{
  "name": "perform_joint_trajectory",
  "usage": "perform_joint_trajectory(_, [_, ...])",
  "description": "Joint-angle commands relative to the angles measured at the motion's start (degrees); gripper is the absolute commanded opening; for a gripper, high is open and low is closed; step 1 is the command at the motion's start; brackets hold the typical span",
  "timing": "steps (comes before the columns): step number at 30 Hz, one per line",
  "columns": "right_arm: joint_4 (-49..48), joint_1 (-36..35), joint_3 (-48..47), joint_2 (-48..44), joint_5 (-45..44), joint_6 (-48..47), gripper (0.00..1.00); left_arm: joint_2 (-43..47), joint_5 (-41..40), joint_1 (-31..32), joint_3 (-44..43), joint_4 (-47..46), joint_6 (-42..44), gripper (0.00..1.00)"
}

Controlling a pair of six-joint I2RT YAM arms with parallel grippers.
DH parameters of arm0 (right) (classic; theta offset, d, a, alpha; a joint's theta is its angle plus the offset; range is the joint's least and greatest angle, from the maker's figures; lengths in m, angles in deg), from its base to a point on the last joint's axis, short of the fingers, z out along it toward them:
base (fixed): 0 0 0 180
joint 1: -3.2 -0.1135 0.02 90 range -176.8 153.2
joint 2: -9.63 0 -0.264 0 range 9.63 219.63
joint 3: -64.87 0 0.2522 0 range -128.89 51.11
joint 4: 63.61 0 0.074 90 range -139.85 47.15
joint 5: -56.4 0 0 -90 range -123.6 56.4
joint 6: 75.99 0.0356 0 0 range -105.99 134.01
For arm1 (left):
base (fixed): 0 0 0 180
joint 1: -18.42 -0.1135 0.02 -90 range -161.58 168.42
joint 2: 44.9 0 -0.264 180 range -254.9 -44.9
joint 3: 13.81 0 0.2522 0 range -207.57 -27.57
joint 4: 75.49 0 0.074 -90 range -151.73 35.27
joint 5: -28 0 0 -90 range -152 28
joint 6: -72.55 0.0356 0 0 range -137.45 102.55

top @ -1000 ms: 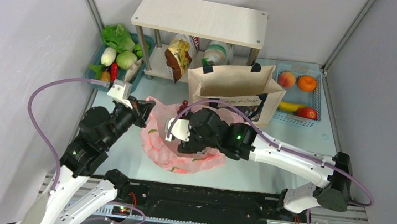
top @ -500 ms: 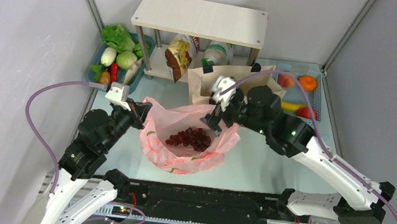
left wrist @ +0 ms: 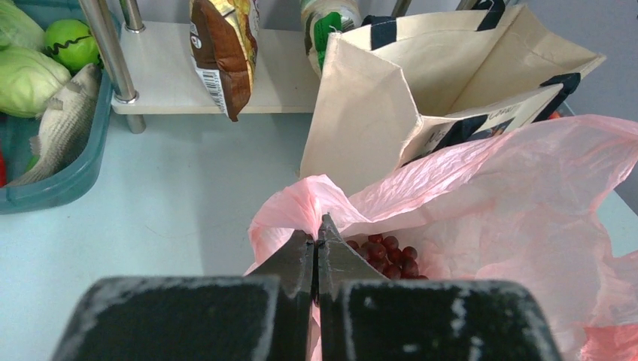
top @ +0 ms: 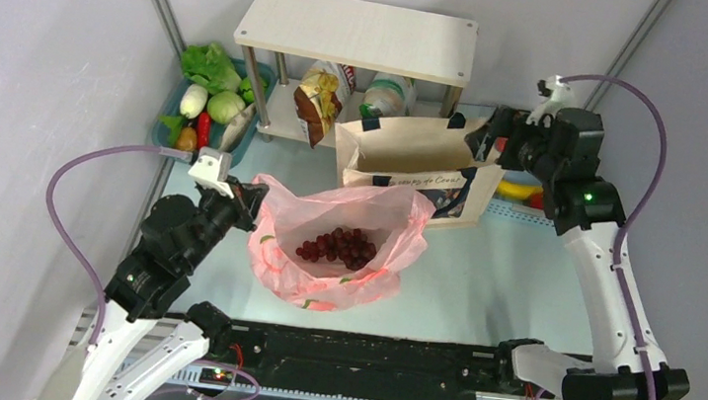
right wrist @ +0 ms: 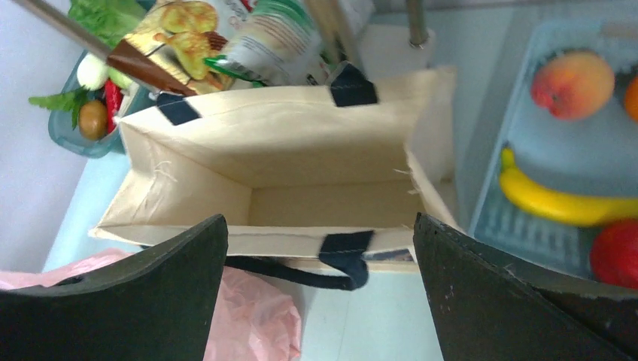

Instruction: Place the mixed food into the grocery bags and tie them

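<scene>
Hovering over tote (top: 405,153), right jaws wide; left jaws pinching pink bag (top: 399,227).

The thin pink plastic bag (top: 397,226) with peach prints sits open and crumpled. Its rim is pinched tight in the left gripper (left wrist: 319,229), and a bunch of dark red grapes (top: 337,246) lies inside, just past those fingertips. The beige canvas tote (right wrist: 301,158) with navy handles stands upright and open under the right gripper (right wrist: 317,226), whose fingers are spread wide, and a yellow banana (right wrist: 564,203) and red apple (right wrist: 617,254) lie close together beside it, past the tote's end.
</scene>
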Motion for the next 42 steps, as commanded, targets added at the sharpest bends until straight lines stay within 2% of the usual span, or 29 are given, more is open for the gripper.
perform_joint_trajectory(1, [-3.3,9.0,3.1,-1.9,7.9,6.0,0.95,2.6,-1.9,-0.4,0.9,1.0,1.1,0.01])
perform_joint_trajectory(5, [-3.2,15.8,4.7,-1.3,8.7,5.0,0.97,5.0,-2.3,-0.5,3.2,2.1,1.7,0.01])
perform_joint_trajectory(9, [0.3,21.0,4.7,0.9,0.3,5.4,0.98,7.2,-3.6,-0.4,5.7,2.1,1.1,0.00])
perform_joint_trajectory(13, [0.8,24.4,4.8,4.7,-5.9,12.9,0.99,7.4,-3.1,-0.4,6.9,2.1,-0.1,0.00])
perform_joint_trajectory(17, [0.0,24.8,4.4,10.7,-10.6,22.7,0.96,6.5,-3.6,-0.4,7.0,2.1,-1.0,0.00])
perform_joint_trajectory(19, [2.0,24.8,2.7,15.8,-14.7,28.8,0.94,6.5,-3.7,-0.5,7.0,2.1,-1.0,0.00])
perform_joint_trajectory(23, [8.8,24.8,-1.8,23.5,-20.1,35.3,0.92,8.2,-4.1,-0.4,7.1,2.0,-0.7,0.00])
perform_joint_trajectory(29, [11.6,24.0,-8.1,35.4,-17.6,38.3,0.90,12.4,-4.3,-0.4,7.7,1.5,-0.5,0.00])
perform_joint_trajectory(33, [14.7,22.1,-13.6,42.1,-19.5,40.1,0.90,13.4,-3.5,-0.5,7.9,1.2,-0.5,0.00])
perform_joint_trajectory(37, [16.6,20.8,-17.9,47.1,-19.5,42.4,0.90,13.2,-2.8,-0.4,8.0,1.1,-0.3,0.00])
perform_joint_trajectory(42, [16.3,19.9,-18.5,50.7,-20.7,45.9,0.89,13.3,-2.7,-0.4,8.0,1.1,-0.1,0.00])
